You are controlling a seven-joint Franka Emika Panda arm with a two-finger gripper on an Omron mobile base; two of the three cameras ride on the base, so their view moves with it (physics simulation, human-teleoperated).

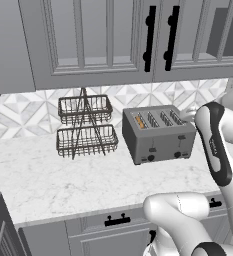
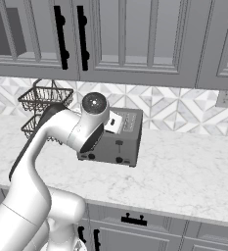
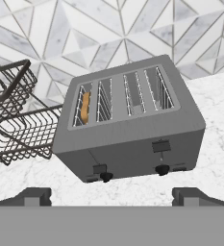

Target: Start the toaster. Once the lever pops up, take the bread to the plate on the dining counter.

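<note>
Item: toaster [image 3: 128, 122], grey, four slots, on the marbled counter [image 1: 53, 180], just right of a two-tier wire rack [image 1: 85, 125].

Contents: bread [image 3: 85, 106], standing on edge in the slot at the rack end, its top below the slot rim.

Controls: two levers on the front face. The one under the bread [image 3: 99, 168] sits low, at about 7 o'clock of the face in the hand view. The other [image 3: 161, 145] sits higher, at about 5 o'clock.

Gripper [image 3: 111, 194]: jaws spread to their widest, holding nothing, apart from the toaster and facing its front.

Governing relation: toaster lies at 12 o'clock from the jaws. Its long axis runs 9 to 3 across the hand view. The bread-side lever lies slightly toward 11 o'clock, so the approach likely needs a small shift that way.

Plate, dining counter: not located here.
</note>
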